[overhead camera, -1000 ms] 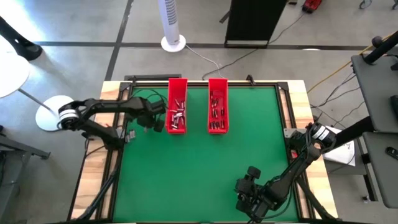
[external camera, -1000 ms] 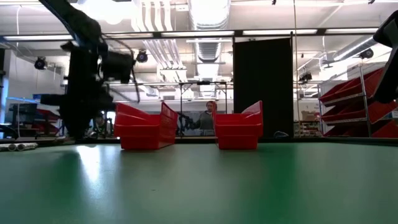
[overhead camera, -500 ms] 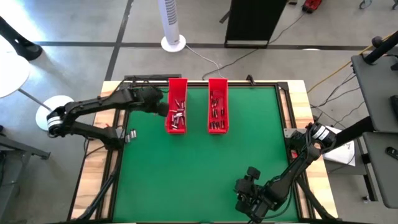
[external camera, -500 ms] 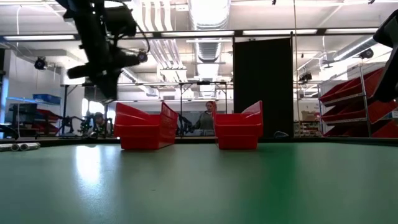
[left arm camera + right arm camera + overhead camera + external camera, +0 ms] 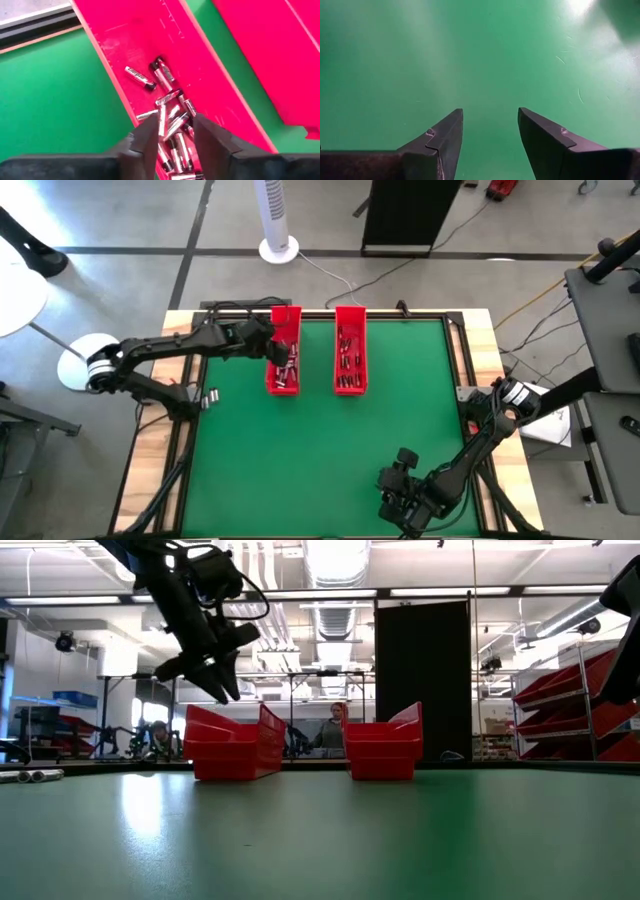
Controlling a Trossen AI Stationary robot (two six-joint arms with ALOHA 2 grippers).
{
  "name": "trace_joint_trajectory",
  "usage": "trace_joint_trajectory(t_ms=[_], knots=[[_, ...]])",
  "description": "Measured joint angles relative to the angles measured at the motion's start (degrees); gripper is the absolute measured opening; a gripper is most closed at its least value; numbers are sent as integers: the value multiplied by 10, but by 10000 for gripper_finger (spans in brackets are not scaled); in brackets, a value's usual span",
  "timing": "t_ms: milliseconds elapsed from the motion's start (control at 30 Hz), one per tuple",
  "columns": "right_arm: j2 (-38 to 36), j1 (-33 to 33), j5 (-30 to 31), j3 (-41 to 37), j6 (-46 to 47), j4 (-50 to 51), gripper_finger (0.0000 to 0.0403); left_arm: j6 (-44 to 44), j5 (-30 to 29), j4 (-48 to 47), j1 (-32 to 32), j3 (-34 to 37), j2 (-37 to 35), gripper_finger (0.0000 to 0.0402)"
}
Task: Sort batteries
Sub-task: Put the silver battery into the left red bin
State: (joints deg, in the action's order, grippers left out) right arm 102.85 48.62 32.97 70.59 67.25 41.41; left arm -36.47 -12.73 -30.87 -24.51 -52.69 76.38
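Two long red trays stand side by side at the far middle of the green mat. The left tray (image 5: 287, 315) (image 5: 115, 45) holds a heap of silvery batteries (image 5: 165, 100) (image 5: 286, 375). The right tray (image 5: 350, 320) holds more batteries (image 5: 348, 365). My left gripper (image 5: 279, 352) (image 5: 175, 132) hangs open above the left tray's heap, slanting down, and in the low view (image 5: 218, 688) it is clear above the tray's rim. My right gripper (image 5: 490, 125) (image 5: 400, 485) waits open over bare mat near the table's near right corner.
A few loose batteries (image 5: 210, 397) (image 5: 30, 776) lie on the table's left border beside the mat. The mat (image 5: 320, 450) between the trays and my right arm is bare green. A black frame (image 5: 455, 355) edges the mat.
My left gripper has risen from low beside the left tray's left side. It then went toward the table's right edge until it hung over that tray's batteries, tipping from pointing straight down to a slant. The trays have kept still.
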Motion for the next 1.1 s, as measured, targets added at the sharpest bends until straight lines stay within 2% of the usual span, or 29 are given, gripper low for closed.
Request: trace_joint_trajectory(t_ms=[167, 333, 467, 533, 633, 767, 867, 1100], knots=[[0, 0, 0, 0, -2, 0, 175, 2, 10, -56, 0, 0, -7, 147], [0, 1, -5, 0, 5, -1, 168, 1, 80, -240, 6, 0, -46, 172], [0, 2, -5, 0, 21, -2, 164, -105, 75, -423, 32, 2, -87, 174], [0, 2, -5, 0, 29, -2, 164, -187, 71, -465, 47, 13, -107, 172], [0, 2, -5, 0, 39, -2, 168, -241, 65, -436, 56, 44, -128, 169], [0, 2, -4, 0, 48, -2, 175, -253, 93, -383, 51, 101, -126, 169], [0, 2, -4, 0, 47, -3, 179, -246, 85, -381, 40, 131, -104, 169], [0, -1, 1, 0, 5, -2, 174, -243, 81, -345, 26, 117, -54, 169]])
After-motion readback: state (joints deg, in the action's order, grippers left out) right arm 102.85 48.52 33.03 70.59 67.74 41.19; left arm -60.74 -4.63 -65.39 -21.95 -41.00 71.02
